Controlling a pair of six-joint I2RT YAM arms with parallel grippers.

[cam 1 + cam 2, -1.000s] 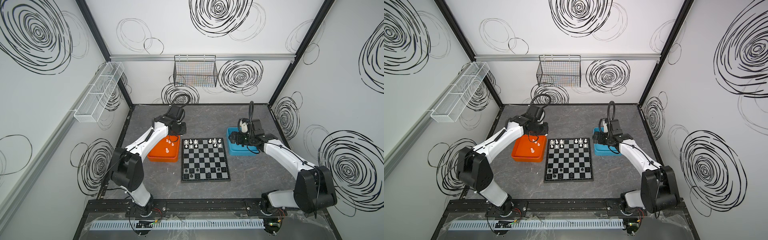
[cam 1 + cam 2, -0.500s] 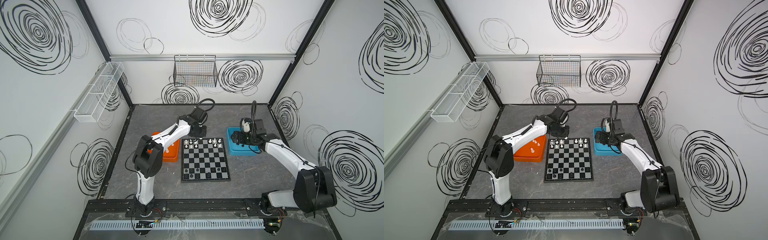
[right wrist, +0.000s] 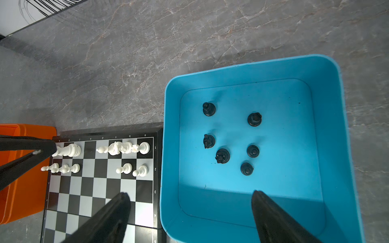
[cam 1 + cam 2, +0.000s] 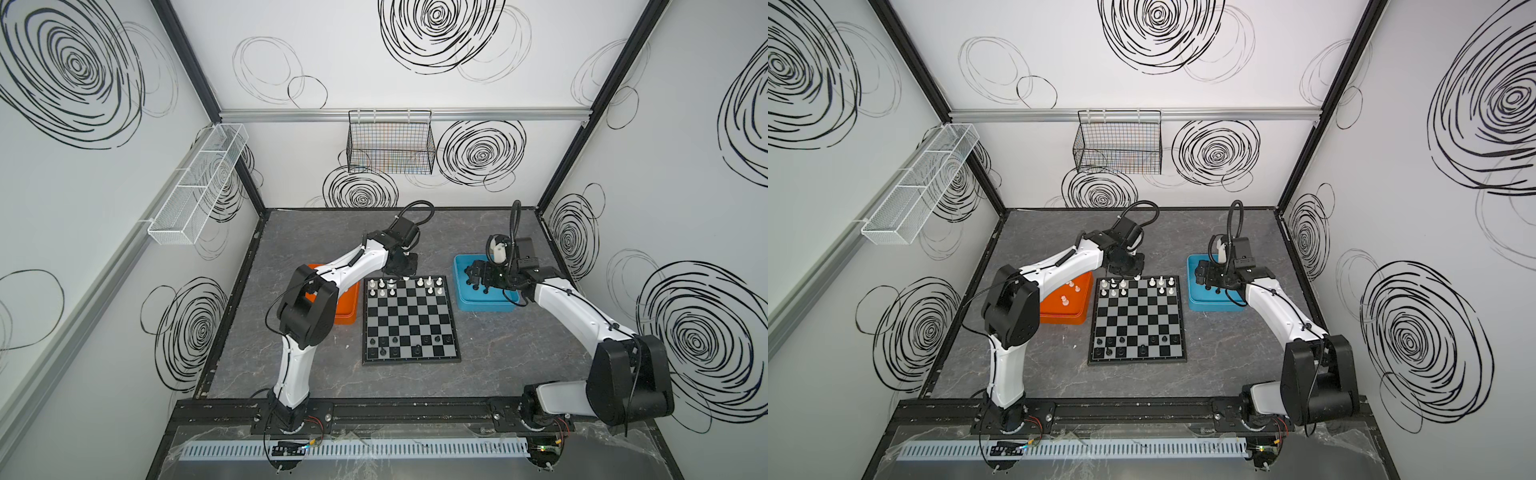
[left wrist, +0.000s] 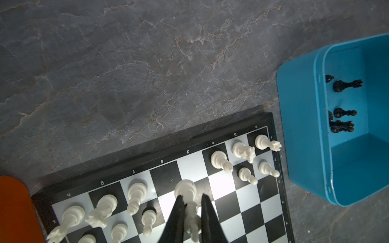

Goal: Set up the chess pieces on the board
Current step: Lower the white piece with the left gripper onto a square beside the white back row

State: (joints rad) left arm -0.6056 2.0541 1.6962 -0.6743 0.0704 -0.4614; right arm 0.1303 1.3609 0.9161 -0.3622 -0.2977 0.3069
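Note:
The board (image 4: 409,320) (image 4: 1136,320) lies mid-table, with white chess pieces (image 4: 428,282) on its far two rows and black ones (image 4: 395,340) on its near rows. My left gripper (image 5: 192,202) (image 4: 401,270) hangs over the far row's middle, shut on a tall white piece (image 5: 186,189) whose base points at the squares below. Over the blue tray (image 3: 170,147) (image 4: 486,307) my right gripper (image 3: 189,194) (image 4: 478,276) stands open and holds nothing. Several black pieces (image 3: 253,120) stand upright in that tray.
An orange tray (image 4: 1063,318) (image 4: 347,316) left of the board holds a few white pieces (image 4: 1071,286); my left arm crosses above it. A black wire basket (image 4: 390,143) hangs on the back wall and a white mesh shelf (image 4: 199,183) on the left wall.
My left arm swung right from the orange tray to the board's far edge, carrying the white piece. The right gripper stayed open over the blue tray, barely moving.

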